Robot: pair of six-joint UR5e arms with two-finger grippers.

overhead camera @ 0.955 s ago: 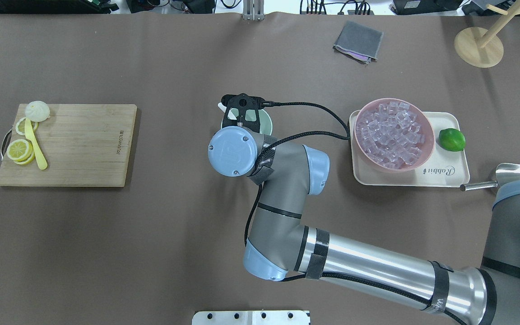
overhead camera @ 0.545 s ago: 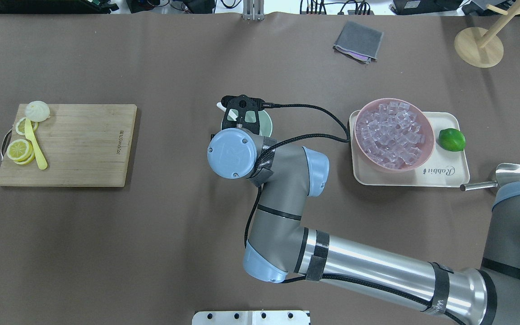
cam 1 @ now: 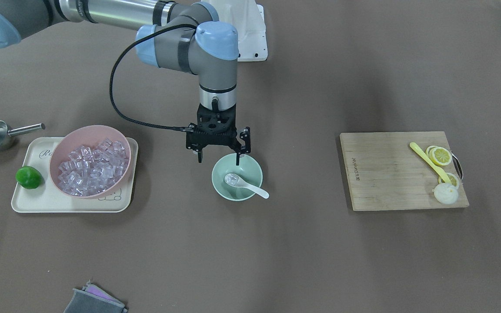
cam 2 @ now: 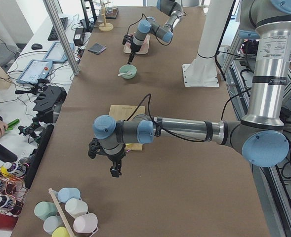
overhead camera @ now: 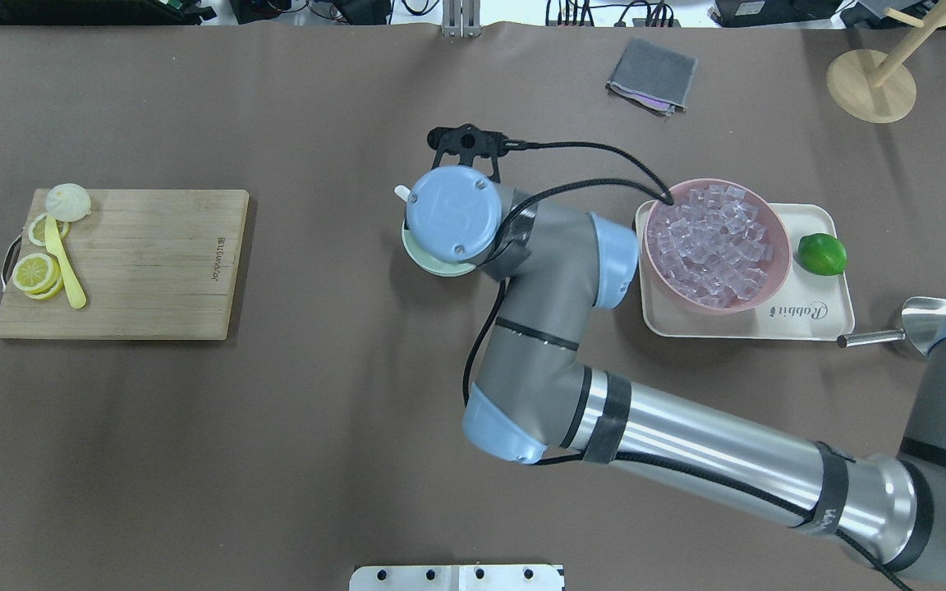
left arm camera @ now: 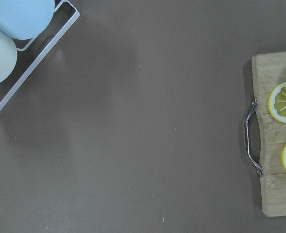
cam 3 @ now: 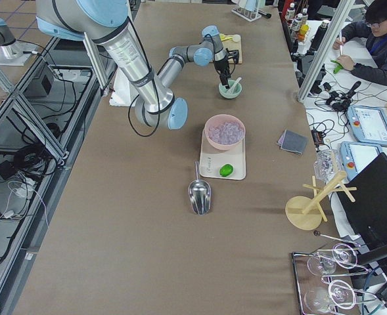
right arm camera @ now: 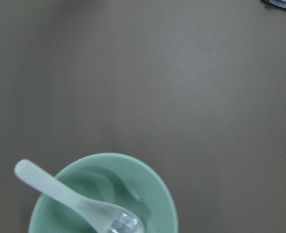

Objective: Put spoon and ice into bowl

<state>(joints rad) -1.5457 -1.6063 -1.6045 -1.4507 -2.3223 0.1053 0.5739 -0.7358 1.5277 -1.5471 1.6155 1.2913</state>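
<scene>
Long brown table [cam 3: 114, 249], aluminium post [cam 2: 62, 37]

Bright, even overhead light throws soft shadows (close up, the bowl [right arm camera: 147, 189] blurs).

Just below the right claw [cam 1: 218, 158] stands the small round mint-green bowl [cam 1: 250, 170]. Its hollow is partly taken up by the glossy white soup spoon [cam 1: 247, 186], whose handle overhangs the rim away from the robot base. On the claw's robot-right side a black cable [cam 1: 163, 127] loops out, with the pink ice-filled bowl [cam 1: 64, 145] on a cream rectangular tray [cam 1: 59, 203] further off; on its robot-left side, bare brown table [cam 1: 302, 174] runs unobstructed to the bamboo cutting board [cam 1: 385, 182].
</scene>
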